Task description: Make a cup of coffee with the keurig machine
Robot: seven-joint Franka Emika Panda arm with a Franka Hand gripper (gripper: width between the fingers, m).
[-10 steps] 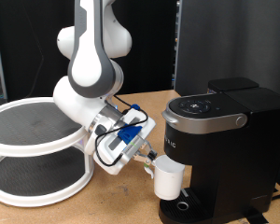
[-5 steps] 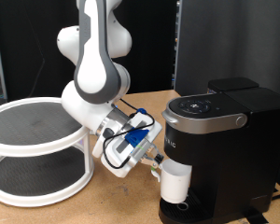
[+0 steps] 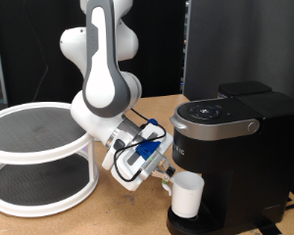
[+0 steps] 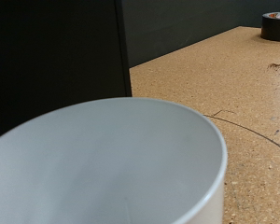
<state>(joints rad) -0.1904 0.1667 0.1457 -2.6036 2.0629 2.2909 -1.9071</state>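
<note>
1. Jaws of the gripper (image 3: 168, 176) look closed on the cup (image 3: 189, 196), held at its side, though the contact itself is too small to see clearly.
2. Cup sits under the brew head of the keurig machine (image 3: 230, 147), at its round base; the wrist view shows its open rim (image 4: 103, 159) beside the black body.
3. Placing the cup seems the step in hand; releasing calls for it to be seated flat.
4. Nearby on the counter (image 3: 118, 211) stands a two-tier round rack (image 3: 34, 157), well apart and not obstructing.

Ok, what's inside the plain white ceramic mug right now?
The wrist view looks over the rim of the white ceramic mug and shows only smooth pale inner wall. Its bottom lies out of frame, so any contents there cannot be seen. It sits under the black coffee maker.
</note>
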